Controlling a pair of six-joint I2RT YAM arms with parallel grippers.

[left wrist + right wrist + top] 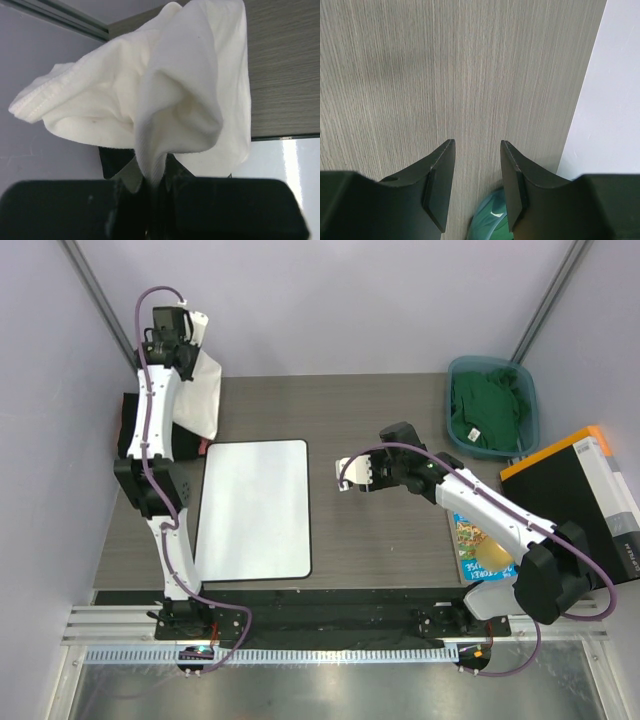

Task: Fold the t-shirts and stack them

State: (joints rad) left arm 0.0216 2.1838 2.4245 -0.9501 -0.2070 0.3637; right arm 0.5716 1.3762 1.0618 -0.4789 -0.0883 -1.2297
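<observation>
Left arm is stretched up and out from its base, elbow kinked, wrist way out at the far end. The left gripper is clamped tight, with a fold of the white t-shirt pinched right between the jaws and the rest bunching out past the tips. Right arm reaches low and sideways toward the middle. The right gripper has its jaws spread apart, and both dark fingers point straight ahead with a plain gap between them.
</observation>
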